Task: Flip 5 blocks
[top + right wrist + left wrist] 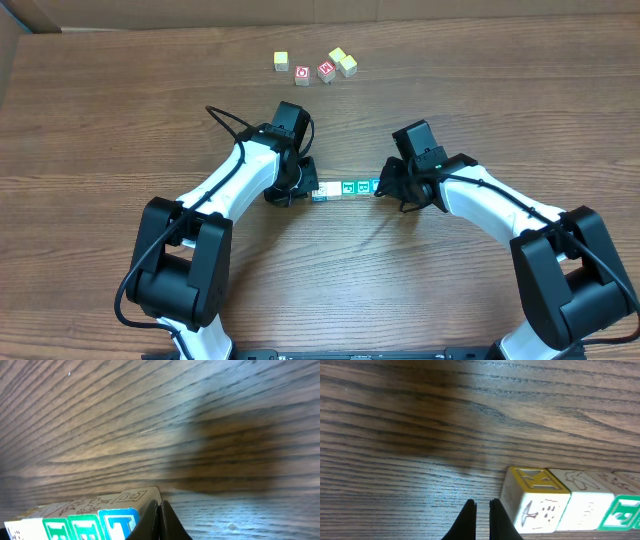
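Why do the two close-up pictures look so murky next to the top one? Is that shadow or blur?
Overhead view: evenly lit, barely any shadow. Left wrist view: a soft dark shadow patch on the table, blocks fairly sharp. Right wrist view: a similar shadow at right, far wood grain slightly blurred.

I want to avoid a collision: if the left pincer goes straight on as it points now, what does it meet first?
Most likely bare table: the shut left pincer aims just beside the end cube of the block row, not at it. Depth is unclear, so it may graze that cube.
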### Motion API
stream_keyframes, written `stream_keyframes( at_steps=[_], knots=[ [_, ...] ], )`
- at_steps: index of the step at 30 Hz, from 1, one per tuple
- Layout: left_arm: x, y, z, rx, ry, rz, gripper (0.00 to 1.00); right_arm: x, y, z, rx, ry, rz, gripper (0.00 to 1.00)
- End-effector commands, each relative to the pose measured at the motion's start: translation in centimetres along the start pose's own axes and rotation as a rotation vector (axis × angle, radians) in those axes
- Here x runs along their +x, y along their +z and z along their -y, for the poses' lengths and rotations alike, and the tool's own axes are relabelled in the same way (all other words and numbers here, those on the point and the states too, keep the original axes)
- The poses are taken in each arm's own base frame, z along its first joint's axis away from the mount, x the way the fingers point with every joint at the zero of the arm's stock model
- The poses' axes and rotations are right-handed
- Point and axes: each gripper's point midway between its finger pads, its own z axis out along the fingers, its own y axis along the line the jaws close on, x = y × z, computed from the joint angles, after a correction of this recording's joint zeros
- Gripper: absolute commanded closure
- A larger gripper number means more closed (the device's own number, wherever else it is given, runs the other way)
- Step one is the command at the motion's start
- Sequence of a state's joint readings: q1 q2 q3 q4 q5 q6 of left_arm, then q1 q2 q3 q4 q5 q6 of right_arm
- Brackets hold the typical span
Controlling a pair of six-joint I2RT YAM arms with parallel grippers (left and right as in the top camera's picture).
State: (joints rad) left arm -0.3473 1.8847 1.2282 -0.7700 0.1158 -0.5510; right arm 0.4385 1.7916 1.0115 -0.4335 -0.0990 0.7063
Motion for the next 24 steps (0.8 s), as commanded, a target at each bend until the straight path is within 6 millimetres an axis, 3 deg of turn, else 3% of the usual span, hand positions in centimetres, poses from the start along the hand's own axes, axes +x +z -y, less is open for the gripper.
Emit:
stream_keyframes(
  at_steps=[1,24],
  knots=[
    [0.68,0.73,-0.31,-0.025,-0.005,-0.016,0.96,0.70,0.28,-0.08,-0.002,-0.008,-0.015,0.96],
    [0.41,0.80,-0.02,-0.041,0.014,0.012,0.96,1.22,0.26,-0.48,-0.026,-0.008,-0.043,0.96]
  ],
)
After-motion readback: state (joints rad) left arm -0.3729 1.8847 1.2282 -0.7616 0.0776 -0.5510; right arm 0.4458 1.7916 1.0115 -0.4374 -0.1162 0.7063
